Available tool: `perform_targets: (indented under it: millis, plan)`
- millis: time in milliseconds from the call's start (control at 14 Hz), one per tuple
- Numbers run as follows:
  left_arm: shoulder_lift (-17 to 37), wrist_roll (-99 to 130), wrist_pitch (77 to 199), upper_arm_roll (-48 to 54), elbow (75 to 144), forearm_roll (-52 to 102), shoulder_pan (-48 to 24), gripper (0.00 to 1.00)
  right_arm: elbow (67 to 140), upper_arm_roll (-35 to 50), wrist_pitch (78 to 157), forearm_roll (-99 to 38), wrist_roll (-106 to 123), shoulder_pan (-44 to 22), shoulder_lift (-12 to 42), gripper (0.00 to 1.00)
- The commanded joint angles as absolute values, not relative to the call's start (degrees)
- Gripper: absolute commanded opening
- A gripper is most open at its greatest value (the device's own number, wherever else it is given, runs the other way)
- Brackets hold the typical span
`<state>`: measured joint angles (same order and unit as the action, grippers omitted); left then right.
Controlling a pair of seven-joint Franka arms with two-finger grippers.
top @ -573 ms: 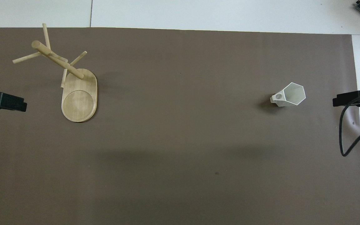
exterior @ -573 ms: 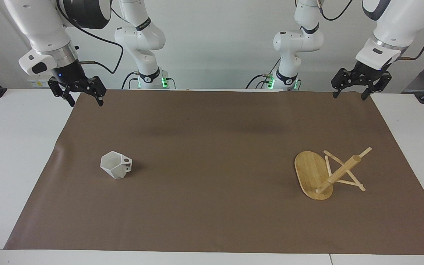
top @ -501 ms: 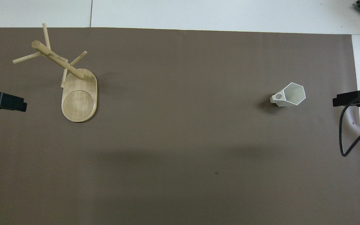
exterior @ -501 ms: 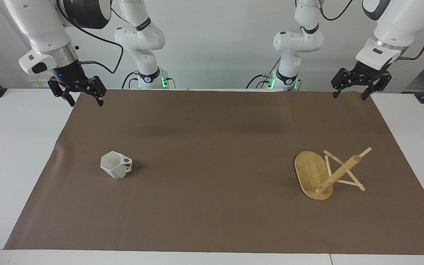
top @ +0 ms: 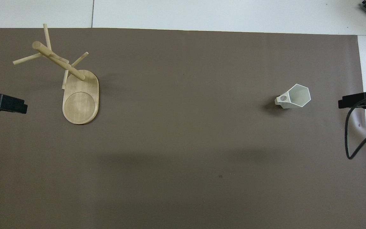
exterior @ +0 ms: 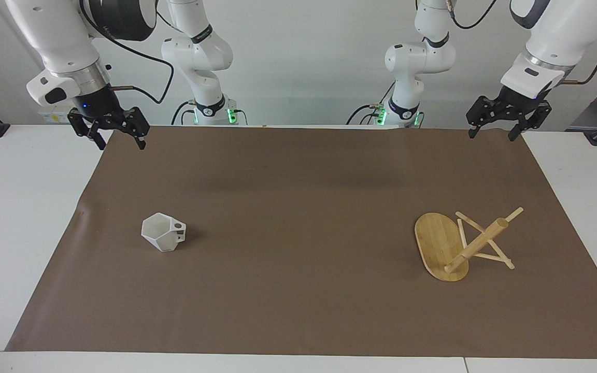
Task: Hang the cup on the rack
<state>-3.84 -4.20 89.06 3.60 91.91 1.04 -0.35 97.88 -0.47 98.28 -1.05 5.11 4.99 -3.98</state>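
Note:
The white faceted cup (exterior: 162,232) (top: 294,96) stands mouth up on the brown mat, toward the right arm's end, its pierced handle pointing to the table's middle. The bamboo rack (exterior: 439,243) (top: 80,99) stands on its oval base toward the left arm's end, with bare pegs crossing its post. My right gripper (exterior: 121,144) (top: 350,102) hangs open high over the mat's side edge, about level with the cup, well clear of the cup. My left gripper (exterior: 491,135) (top: 12,107) hangs open high over the mat's other side, about level with the rack's base, away from the rack. Neither holds anything.
A brown mat (exterior: 298,207) covers most of the white table (exterior: 13,207). A black cable (top: 353,140) loops from the right arm over the mat's edge. Both arm bases stand at the table's edge.

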Motion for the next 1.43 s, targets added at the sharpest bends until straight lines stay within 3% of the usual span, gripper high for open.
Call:
perform_targets:
  millis: [0,1361]
  plan:
    - [-4.7,-4.0,88.9,3.9,92.8,1.8,0.3,1.00,99.6,-1.0,98.8,-1.8,6.8,4.9,-5.4,1.00]
    - [-4.7,-4.0,88.9,3.9,92.8,1.8,0.3,1.00,99.7,-0.8,100.1,-1.1,7.1,4.9,-5.4,1.00]
